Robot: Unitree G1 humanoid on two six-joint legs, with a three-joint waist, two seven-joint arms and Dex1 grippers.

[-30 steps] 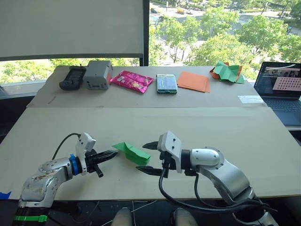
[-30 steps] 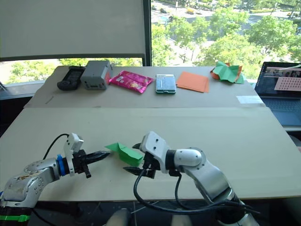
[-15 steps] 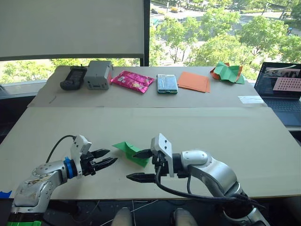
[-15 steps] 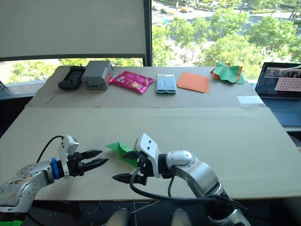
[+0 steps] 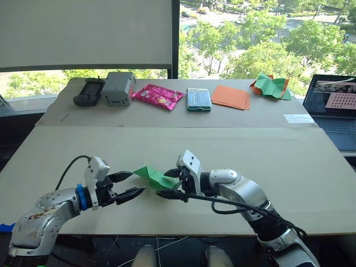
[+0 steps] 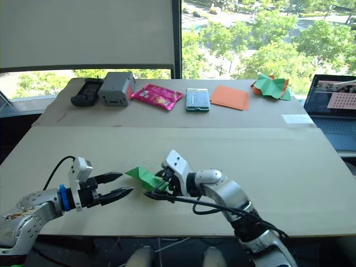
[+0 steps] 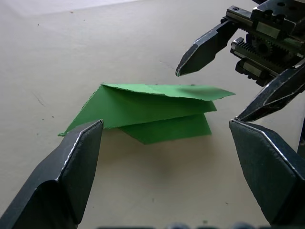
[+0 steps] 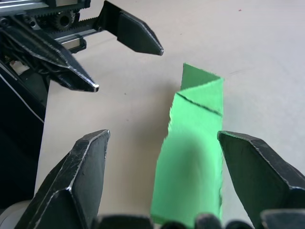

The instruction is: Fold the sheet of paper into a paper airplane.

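Upper-floor office or lab room, large window [image 5: 261, 33] over treetops and a street, roller blind [image 5: 83, 33] half down, long cardboard-covered table [image 5: 311, 167], open laptop [image 5: 334, 108], far row of handheld device [image 5: 88, 92], grey box [image 5: 118, 88], snack packet [image 5: 157, 95], orange sheets [image 5: 230, 96]

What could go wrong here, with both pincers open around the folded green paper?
1. The folded bright green paper lies loose on the beige table, held by neither pincer; a one-sided nudge may slide it.
2. The left pincer and right pincer face each other closely, so their tips might collide when closing.
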